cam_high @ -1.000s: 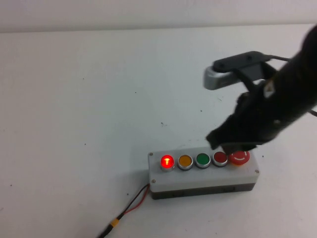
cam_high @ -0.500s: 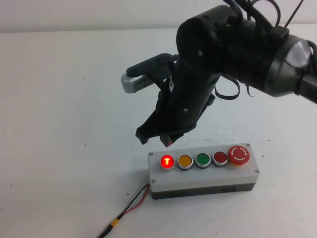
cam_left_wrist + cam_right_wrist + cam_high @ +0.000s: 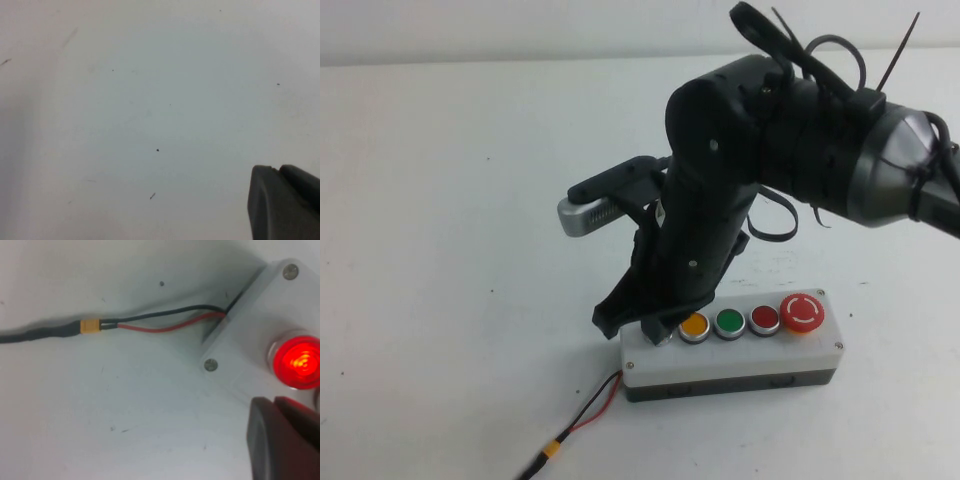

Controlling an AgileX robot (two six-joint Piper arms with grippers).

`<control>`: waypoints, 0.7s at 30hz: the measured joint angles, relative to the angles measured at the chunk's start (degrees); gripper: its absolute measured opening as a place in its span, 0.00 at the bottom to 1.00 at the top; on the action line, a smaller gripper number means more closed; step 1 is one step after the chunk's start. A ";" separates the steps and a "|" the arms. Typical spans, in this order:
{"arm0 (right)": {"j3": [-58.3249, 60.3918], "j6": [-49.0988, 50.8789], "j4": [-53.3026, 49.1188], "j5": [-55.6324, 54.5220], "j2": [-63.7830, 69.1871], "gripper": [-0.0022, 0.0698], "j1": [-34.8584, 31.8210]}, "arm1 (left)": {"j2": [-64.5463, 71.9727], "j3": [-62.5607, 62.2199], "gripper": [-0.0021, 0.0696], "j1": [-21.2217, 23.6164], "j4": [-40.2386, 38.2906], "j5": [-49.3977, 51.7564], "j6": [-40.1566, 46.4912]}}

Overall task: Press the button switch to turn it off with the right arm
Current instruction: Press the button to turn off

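Note:
The button switch (image 3: 300, 361) glows bright red in its silver ring at the left end of the white-grey box (image 3: 740, 358). In the high view it is hidden under my right gripper (image 3: 653, 328), whose black fingers are shut together and point down at that end of the box. In the right wrist view the right gripper's (image 3: 276, 402) tips sit right beside the lit button; I cannot tell whether they touch it. My left gripper (image 3: 278, 171) is shut and empty over bare table, and it is out of the high view.
On the box to the right stand an orange button (image 3: 694, 325), a green button (image 3: 729, 322), a dark red flat button (image 3: 764, 318) and a red mushroom-head button (image 3: 803, 312). A red-and-black cable (image 3: 585, 420) with a yellow connector (image 3: 90, 326) runs off the box's left end.
My right arm has swung left along the box from its right end and lowered over the leftmost button, which it now covers in the high view.

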 joint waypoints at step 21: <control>-1.85 0.00 -2.69 -0.75 3.53 0.01 -0.10 | 0.00 0.00 0.03 0.00 0.00 0.00 0.00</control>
